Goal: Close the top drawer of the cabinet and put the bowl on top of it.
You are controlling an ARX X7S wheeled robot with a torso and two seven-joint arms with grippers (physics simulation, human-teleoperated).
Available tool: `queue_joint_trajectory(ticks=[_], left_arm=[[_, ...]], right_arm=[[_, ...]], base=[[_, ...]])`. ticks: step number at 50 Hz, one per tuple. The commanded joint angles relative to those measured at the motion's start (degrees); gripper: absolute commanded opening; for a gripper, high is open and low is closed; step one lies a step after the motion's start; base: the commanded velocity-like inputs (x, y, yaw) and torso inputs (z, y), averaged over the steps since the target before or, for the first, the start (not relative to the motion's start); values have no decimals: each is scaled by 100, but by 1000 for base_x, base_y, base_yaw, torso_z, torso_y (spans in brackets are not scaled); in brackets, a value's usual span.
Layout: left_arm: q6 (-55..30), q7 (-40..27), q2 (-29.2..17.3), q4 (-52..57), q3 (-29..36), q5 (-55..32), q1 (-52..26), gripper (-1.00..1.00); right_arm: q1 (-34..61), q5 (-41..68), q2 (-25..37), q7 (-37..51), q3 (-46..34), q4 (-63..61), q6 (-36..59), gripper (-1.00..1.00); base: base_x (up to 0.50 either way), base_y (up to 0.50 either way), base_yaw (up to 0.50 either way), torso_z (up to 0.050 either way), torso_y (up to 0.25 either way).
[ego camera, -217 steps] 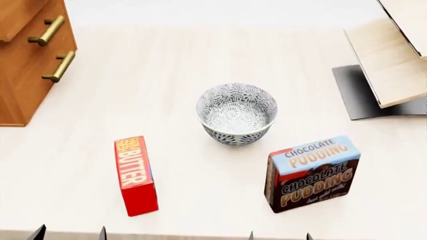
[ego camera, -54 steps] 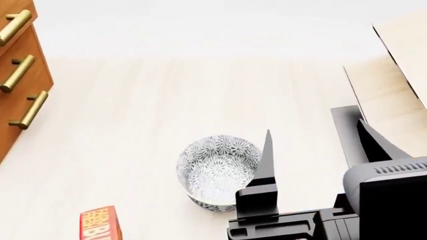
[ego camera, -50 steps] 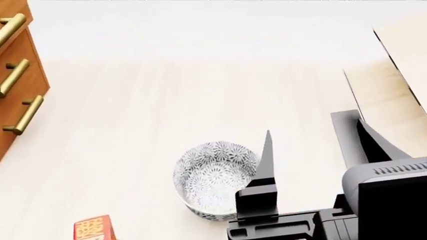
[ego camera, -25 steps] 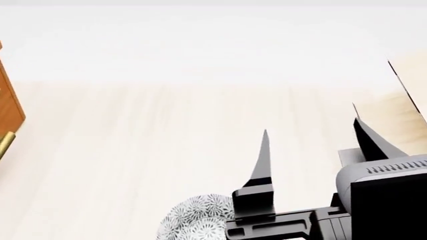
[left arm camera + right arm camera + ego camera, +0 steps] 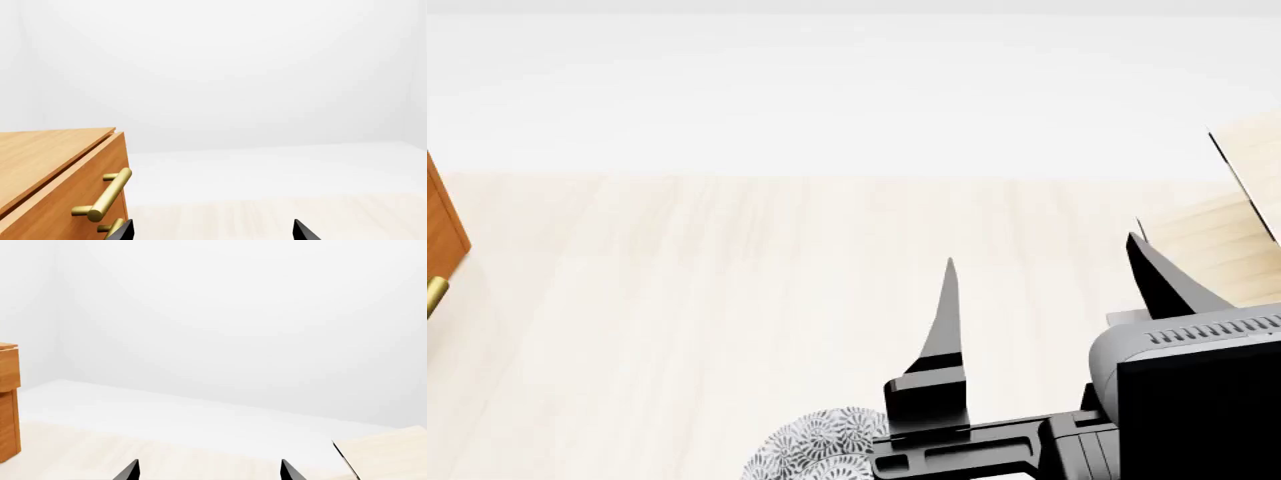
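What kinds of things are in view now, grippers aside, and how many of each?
Cabinet: 1
Bowl: 1
Pale wooden stand: 1
Total: 3

No lettering is showing anywhere. The cabinet (image 5: 60, 180), the bowl (image 5: 814, 455) and the table (image 5: 694, 300) are bearing no readable marks.

One bowl (image 5: 814, 455) shows, only in part, at the near edge of the bench (image 5: 694, 300). One cabinet (image 5: 53, 175) stands at the bench's left edge, with two brass handles (image 5: 107, 194) visible on it in the left wrist view. One pale wooden structure (image 5: 1241, 210) sits at the right edge. Two grippers appear: the right gripper (image 5: 1041, 270) and the left gripper (image 5: 212, 231), each with two dark fingertips spread apart.
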Motion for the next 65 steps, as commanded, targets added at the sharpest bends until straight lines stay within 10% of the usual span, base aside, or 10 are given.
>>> queue_joint_trajectory(ticks=[1,35,65], left_arm=[[76,78,-33,3,28,85,77,100],[245,234,-196,-2,149,235,178,100],[915,1429,-110,-1237,1206,2167,-51,100]], right_arm=[[-107,-151,-25,-158,3,-15,-88,100],[-95,578,191,655,-230,-107,-462,100],[-253,821,203,858,-206,-296,-568,100]], base=[[0,0,0,0,0],[0,0,0,0,0],[0,0,0,0,0]])
